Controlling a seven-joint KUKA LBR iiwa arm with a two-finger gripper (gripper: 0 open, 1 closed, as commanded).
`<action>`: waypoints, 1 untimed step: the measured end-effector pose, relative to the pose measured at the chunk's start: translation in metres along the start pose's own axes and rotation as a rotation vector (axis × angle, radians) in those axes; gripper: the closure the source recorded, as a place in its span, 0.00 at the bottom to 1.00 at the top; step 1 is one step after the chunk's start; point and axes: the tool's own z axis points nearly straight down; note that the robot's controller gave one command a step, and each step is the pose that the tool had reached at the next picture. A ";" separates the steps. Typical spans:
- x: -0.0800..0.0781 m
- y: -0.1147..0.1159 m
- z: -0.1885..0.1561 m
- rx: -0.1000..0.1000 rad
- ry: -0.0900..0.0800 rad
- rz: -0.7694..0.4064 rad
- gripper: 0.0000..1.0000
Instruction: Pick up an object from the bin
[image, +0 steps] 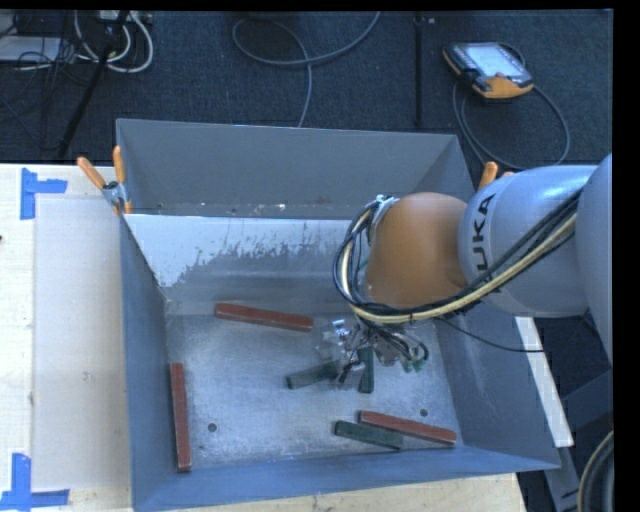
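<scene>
My gripper (340, 340) is low in the middle of the bin, mostly hidden under the arm's orange cover. It is right over two dark green bars. One green bar (312, 378) lies flat, pointing left from under the gripper. A second green bar (366, 372) stands nearly upright in the view beside it. A red-brown bar (262, 317) lies just left of the gripper near the back slope.
Another red-brown bar (180, 416) lies along the left wall. At the front right a red-brown bar (408, 428) and a dark green bar (367, 435) lie side by side. The arm and its cables cover part of the bin's right half.
</scene>
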 end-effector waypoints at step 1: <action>-0.001 0.000 -0.010 0.001 -0.005 0.000 1.00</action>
